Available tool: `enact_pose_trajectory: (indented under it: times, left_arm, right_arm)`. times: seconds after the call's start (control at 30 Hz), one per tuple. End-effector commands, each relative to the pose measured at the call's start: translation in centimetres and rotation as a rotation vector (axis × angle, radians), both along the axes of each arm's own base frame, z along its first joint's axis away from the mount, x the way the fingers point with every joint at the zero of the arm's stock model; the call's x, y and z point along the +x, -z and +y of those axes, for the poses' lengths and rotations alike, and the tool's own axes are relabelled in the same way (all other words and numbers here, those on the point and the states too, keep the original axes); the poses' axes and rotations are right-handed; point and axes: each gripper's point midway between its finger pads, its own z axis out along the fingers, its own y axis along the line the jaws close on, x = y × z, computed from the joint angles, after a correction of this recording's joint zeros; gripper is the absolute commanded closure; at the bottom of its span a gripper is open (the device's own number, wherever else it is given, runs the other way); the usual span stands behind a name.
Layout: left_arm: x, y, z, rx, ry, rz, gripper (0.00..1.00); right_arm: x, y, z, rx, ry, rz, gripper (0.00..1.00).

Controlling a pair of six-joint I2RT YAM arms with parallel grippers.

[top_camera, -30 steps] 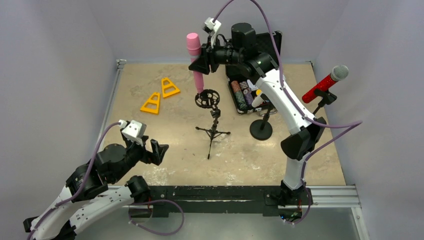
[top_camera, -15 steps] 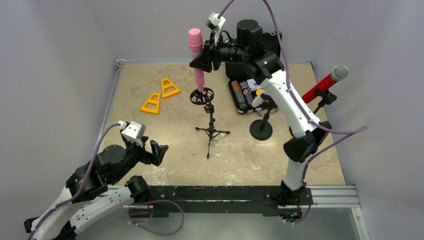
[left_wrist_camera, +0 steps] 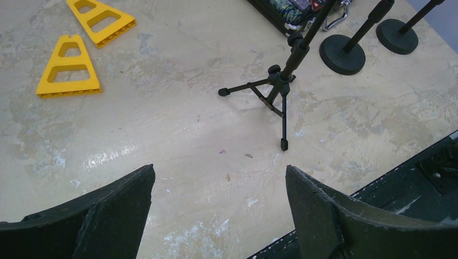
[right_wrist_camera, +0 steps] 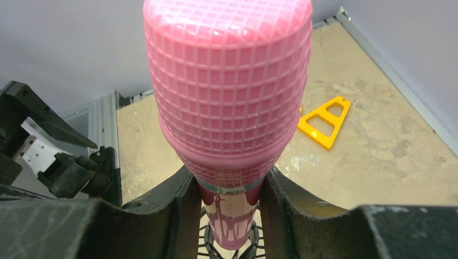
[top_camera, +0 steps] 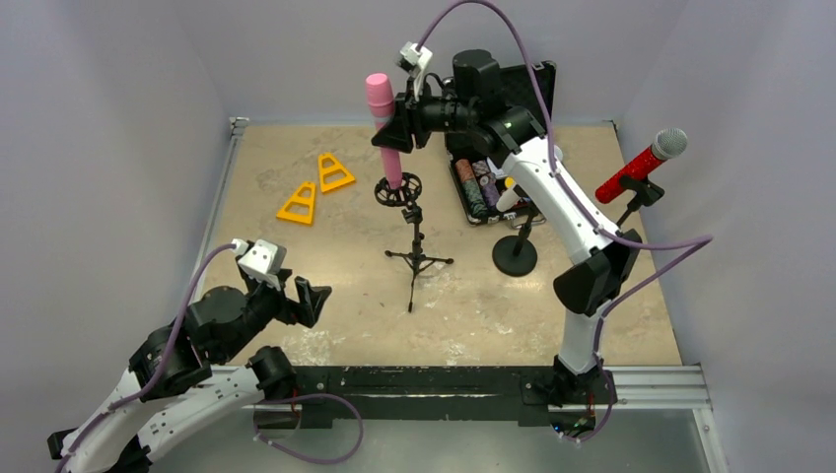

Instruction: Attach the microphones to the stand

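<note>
My right gripper (top_camera: 392,128) is shut on the pink microphone (top_camera: 383,108) just below its head and holds it upright. The microphone's lower end sits in the ring holder (top_camera: 399,189) on top of the black tripod stand (top_camera: 419,251). The right wrist view shows the pink head (right_wrist_camera: 227,81) between my fingers and the ring (right_wrist_camera: 208,245) under its tip. The glittery red microphone (top_camera: 639,168) sits in a stand clip at the right. A white microphone (top_camera: 507,197) is by the open case; I cannot tell what holds it. My left gripper (top_camera: 306,296) is open and empty, low at the front left (left_wrist_camera: 219,172).
Two yellow triangular pieces (top_camera: 298,205) (top_camera: 335,172) lie at the back left. An open black case (top_camera: 483,187) with small items stands behind a round-base stand (top_camera: 515,256). The left wrist view shows the tripod's legs (left_wrist_camera: 278,86) and two round bases (left_wrist_camera: 341,54) (left_wrist_camera: 397,36).
My right gripper has shifted slightly left and lower with the pink microphone, whose end now sits in the ring. The stand's ring moved a little left. The left arm has not moved.
</note>
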Motion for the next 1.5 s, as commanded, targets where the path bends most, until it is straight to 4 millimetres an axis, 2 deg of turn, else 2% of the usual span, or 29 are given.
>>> enact_pose_trajectory:
  times: [0.0, 0.13, 0.3, 0.37, 0.4, 0.43, 0.47, 0.5, 0.57, 0.67, 0.87, 0.93, 1.03, 1.23, 1.3, 1.4, 1.47]
  left_arm:
    - [0.0, -0.2, 0.1, -0.022, -0.005, -0.005, 0.06]
    - [-0.1, -0.2, 0.1, -0.030, -0.004, -0.012, 0.05]
    - [0.0, 0.1, -0.3, -0.028, 0.008, -0.016, 0.05]
    - [0.0, 0.2, -0.4, -0.029, 0.012, -0.016, 0.05]
    - [0.0, 0.2, -0.5, -0.031, 0.016, -0.015, 0.05]
    - [0.0, 0.2, -0.5, -0.032, 0.018, -0.016, 0.05]
    - [-0.1, 0.2, -0.6, -0.036, 0.022, -0.016, 0.05]
    - [-0.1, 0.2, -0.6, -0.040, 0.024, -0.017, 0.05]
    - [-0.2, 0.2, -0.6, -0.044, 0.028, -0.016, 0.05]
    - [-0.3, 0.2, -0.6, -0.049, 0.032, -0.017, 0.05]
    - [-0.1, -0.3, -1.0, -0.047, 0.047, -0.039, 0.05]
    - [0.2, -0.7, -1.3, -0.043, 0.054, -0.055, 0.04]
    - [0.8, -1.7, -2.0, -0.043, 0.063, -0.083, 0.02]
    - [2.1, -4.6, -3.0, -0.025, 0.061, -0.135, 0.01]
    - [2.8, -5.5, -3.4, -0.008, 0.054, -0.142, 0.00]
    - [3.9, -6.7, -3.8, 0.005, 0.045, -0.131, 0.00]
    - [4.9, -7.2, -3.7, 0.000, 0.023, -0.112, 0.01]
  right_arm:
    - [-0.5, 0.4, 0.1, -0.002, -0.035, -0.027, 0.98]
    - [-2.1, 2.5, -0.7, -0.049, -0.084, -0.018, 0.98]
    - [-4.4, 7.0, -1.4, -0.116, -0.175, 0.036, 0.95]
    - [-5.1, 8.1, -1.5, -0.128, -0.208, 0.053, 0.89]
    - [-5.6, 8.2, -1.6, -0.129, -0.227, 0.053, 0.80]
    - [-5.9, 7.9, -1.7, -0.126, -0.239, 0.046, 0.69]
    - [-6.2, 7.3, -1.8, -0.119, -0.248, 0.030, 0.52]
    - [-6.4, 6.5, -1.9, -0.114, -0.256, 0.012, 0.42]
    - [-6.7, 4.8, -2.1, -0.101, -0.260, -0.026, 0.30]
    - [-7.0, 1.8, -2.5, -0.082, -0.255, -0.090, 0.20]
    - [-8.2, -1.8, -3.9, -0.078, -0.238, -0.196, 0.14]
    - [-9.4, -2.7, -4.8, -0.087, -0.250, -0.247, 0.13]
    - [-12.2, -3.5, -6.9, -0.115, -0.291, -0.354, 0.12]
    - [-17.8, -3.0, -12.9, -0.191, -0.264, -0.545, 0.06]
    - [-19.5, -2.8, -15.1, -0.182, -0.242, -0.560, 0.06]
    - [-21.0, -2.5, -18.1, -0.148, -0.182, -0.539, 0.05]
    - [-22.3, -1.3, -19.7, -0.159, -0.143, -0.531, 0.05]
